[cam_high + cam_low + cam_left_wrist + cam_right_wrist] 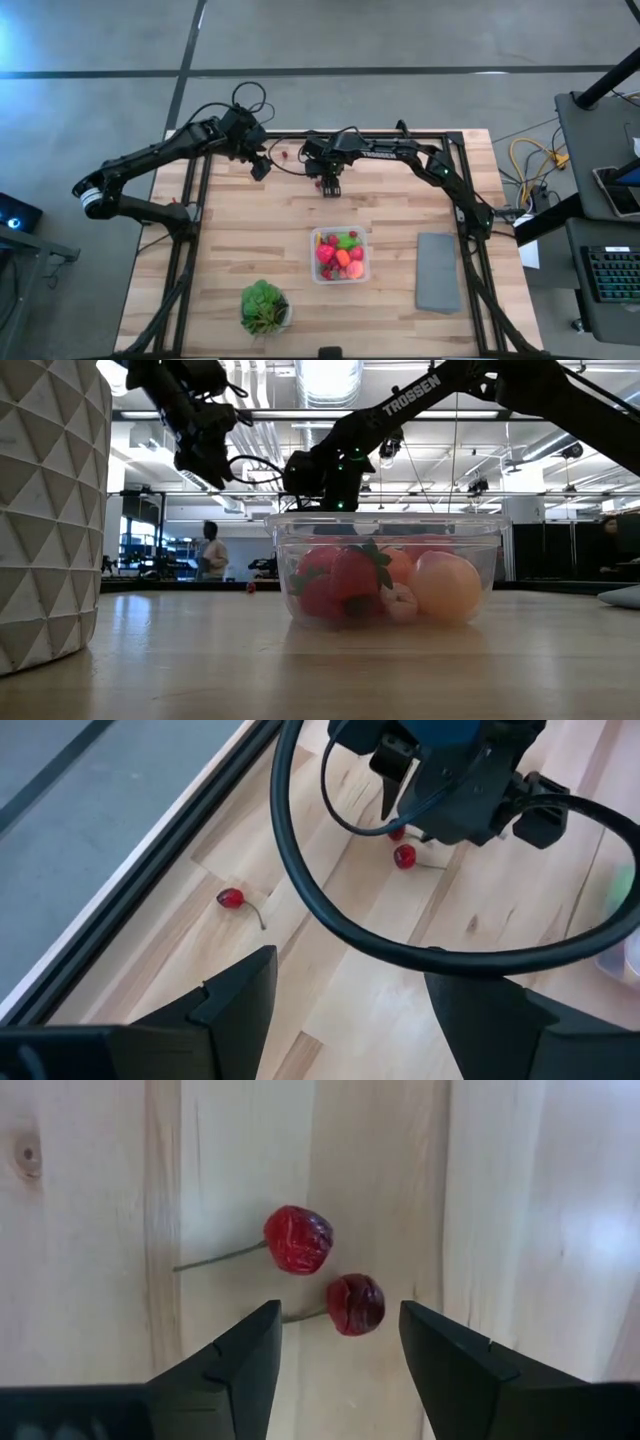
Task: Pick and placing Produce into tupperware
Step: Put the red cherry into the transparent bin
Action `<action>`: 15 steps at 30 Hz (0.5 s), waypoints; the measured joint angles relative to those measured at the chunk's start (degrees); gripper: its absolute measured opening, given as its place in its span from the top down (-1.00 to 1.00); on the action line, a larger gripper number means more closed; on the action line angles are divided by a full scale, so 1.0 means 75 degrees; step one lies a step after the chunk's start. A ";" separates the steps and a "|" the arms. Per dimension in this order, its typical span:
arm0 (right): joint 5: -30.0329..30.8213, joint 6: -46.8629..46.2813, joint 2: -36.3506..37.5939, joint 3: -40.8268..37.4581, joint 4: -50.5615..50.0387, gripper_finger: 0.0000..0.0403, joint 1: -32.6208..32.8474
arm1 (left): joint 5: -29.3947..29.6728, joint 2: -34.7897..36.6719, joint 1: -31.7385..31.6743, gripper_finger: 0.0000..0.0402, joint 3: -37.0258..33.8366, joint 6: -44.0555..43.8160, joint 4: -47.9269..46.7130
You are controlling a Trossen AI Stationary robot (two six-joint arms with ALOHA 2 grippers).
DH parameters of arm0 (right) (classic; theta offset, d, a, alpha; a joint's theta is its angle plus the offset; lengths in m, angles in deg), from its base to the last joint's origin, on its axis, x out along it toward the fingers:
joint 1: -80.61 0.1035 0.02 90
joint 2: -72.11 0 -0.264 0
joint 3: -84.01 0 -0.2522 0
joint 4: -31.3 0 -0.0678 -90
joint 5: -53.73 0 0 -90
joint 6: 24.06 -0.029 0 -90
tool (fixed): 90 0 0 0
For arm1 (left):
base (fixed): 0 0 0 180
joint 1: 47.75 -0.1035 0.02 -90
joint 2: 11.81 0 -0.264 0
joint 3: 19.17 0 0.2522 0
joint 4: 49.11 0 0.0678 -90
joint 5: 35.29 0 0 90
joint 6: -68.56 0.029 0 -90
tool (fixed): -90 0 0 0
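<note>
The clear tupperware [340,256] stands near the table's middle and holds several toy produce pieces, red, orange and green [370,585]. Two red cherries with stems [297,1240] [355,1303] lie on the wood at the far middle. My right gripper [340,1330] points down over them, open, its fingers standing either side of the nearer cherry without touching it. Another lone cherry [230,899] lies near the far frame rail. My left gripper [261,170] hangs open above the table to the left of the right gripper, slanting down, with nothing between its fingers [350,1010].
A leafy plant in a white bowl [264,307] stands at the near edge, and a flat grey slab [438,270] lies right of the tupperware. Black frame rails [300,135] run along the far and side edges. A person [210,550] stands far off in the room.
</note>
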 joint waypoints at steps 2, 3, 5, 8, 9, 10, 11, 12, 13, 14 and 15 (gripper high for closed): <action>0.0003 0.0009 0.0000 0.0000 -0.0010 0.03 -0.0002 | -0.0002 0.0000 0.0000 -0.19 -0.0067 0.0000 0.0049; 0.0003 0.0016 0.0000 0.0000 -0.0008 0.03 -0.0006 | -0.0002 0.0000 0.0000 -0.19 -0.0091 0.0000 0.0059; 0.0018 0.0116 0.0000 0.0000 -0.0007 0.04 -0.0015 | -0.0002 0.0000 0.0000 -0.19 -0.0097 0.0000 0.0097; 0.0031 0.0204 0.0000 0.0000 -0.0010 0.07 -0.0020 | -0.0002 0.0000 0.0000 -0.19 -0.0097 0.0001 0.0147; 0.0032 0.0183 0.0000 0.0000 -0.0008 0.09 -0.0022 | -0.0002 0.0000 0.0000 -0.19 -0.0097 0.0000 0.0152; 0.0030 0.0137 0.0000 0.0000 -0.0001 0.10 -0.0031 | -0.0002 0.0000 0.0000 -0.19 -0.0097 0.0000 0.0152; 0.0034 0.0072 0.0000 0.0000 0.0004 0.11 -0.0036 | -0.0014 0.0000 0.0000 -0.19 -0.0097 0.0000 0.0152; 0.0033 -0.0035 0.0000 0.0000 0.0006 0.12 -0.0035 | -0.0049 0.0000 0.0000 -0.19 -0.0097 0.0000 0.0152; 0.0036 -0.0130 0.0000 0.0000 0.0006 0.13 -0.0035 | -0.0102 0.0000 0.0000 -0.19 -0.0097 0.0000 0.0153; 0.0041 -0.0221 0.0000 0.0003 -0.0005 0.13 -0.0035 | -0.0201 -0.0015 0.0000 -0.19 -0.0100 0.0000 0.0158; 0.0042 -0.0273 0.0000 0.0035 -0.0053 0.13 -0.0035 | -0.0265 -0.0038 0.0008 -0.19 -0.0100 0.0000 0.0161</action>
